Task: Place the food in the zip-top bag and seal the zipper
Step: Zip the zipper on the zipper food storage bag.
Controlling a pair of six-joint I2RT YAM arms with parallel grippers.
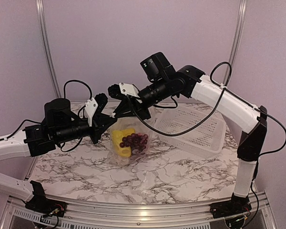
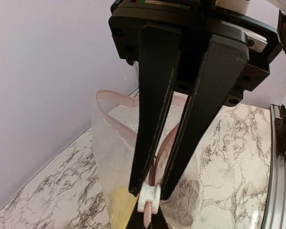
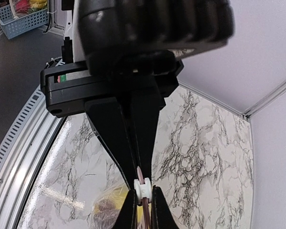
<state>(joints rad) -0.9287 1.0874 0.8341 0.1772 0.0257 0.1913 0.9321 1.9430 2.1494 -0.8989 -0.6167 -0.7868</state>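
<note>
The clear zip-top bag hangs from both grippers, its bottom near the marble table. Inside it show a yellow piece and the dark purple grape bunch. The cauliflower and red pepper are not visible. My left gripper is shut on the pinkish zipper strip right beside the white slider. My right gripper is shut on the slider itself, tip to tip with the left one. The bag's mouth loops open in the left wrist view.
A white perforated basket stands on the table at the right, close behind the bag. Purple walls close in the back and the sides. A metal rail runs along the near edge between the arm bases.
</note>
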